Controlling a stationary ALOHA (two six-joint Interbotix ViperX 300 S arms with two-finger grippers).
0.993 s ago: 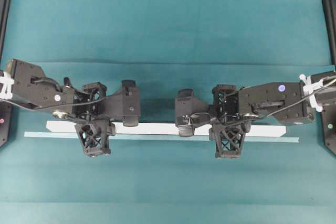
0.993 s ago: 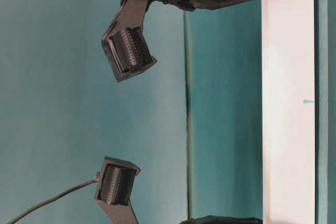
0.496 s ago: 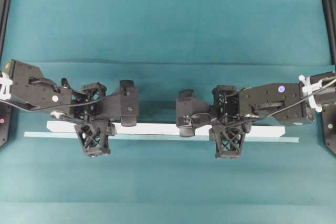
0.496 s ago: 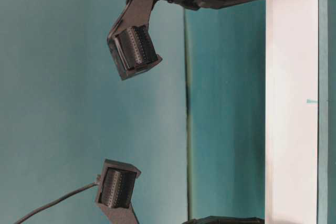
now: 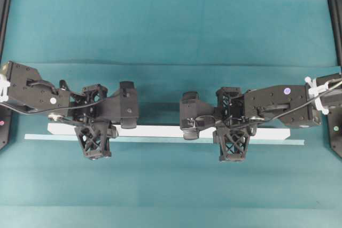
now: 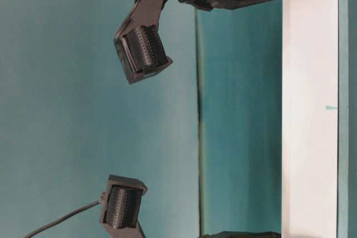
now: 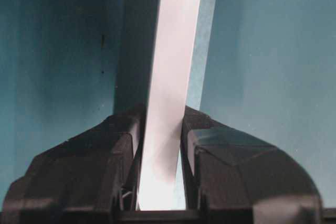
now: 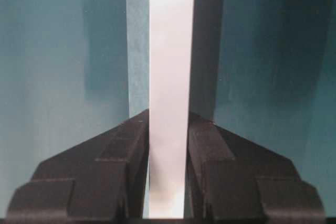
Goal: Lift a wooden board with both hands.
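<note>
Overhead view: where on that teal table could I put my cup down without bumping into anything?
Bare cloth lies above both arms and below the pale strip. The middle band is crowded: the left gripper and right gripper clamp the white board.

Two black robot arms reach level toward each other from opposite sides. The left black lattice-fingered gripper (image 5: 132,127) and the right black lattice-fingered gripper (image 5: 188,131) each pinch the long white wooden board (image 5: 160,131) between their fingers (image 7: 118,153), wrists straight, bodies blocky with trailing cables.
</note>
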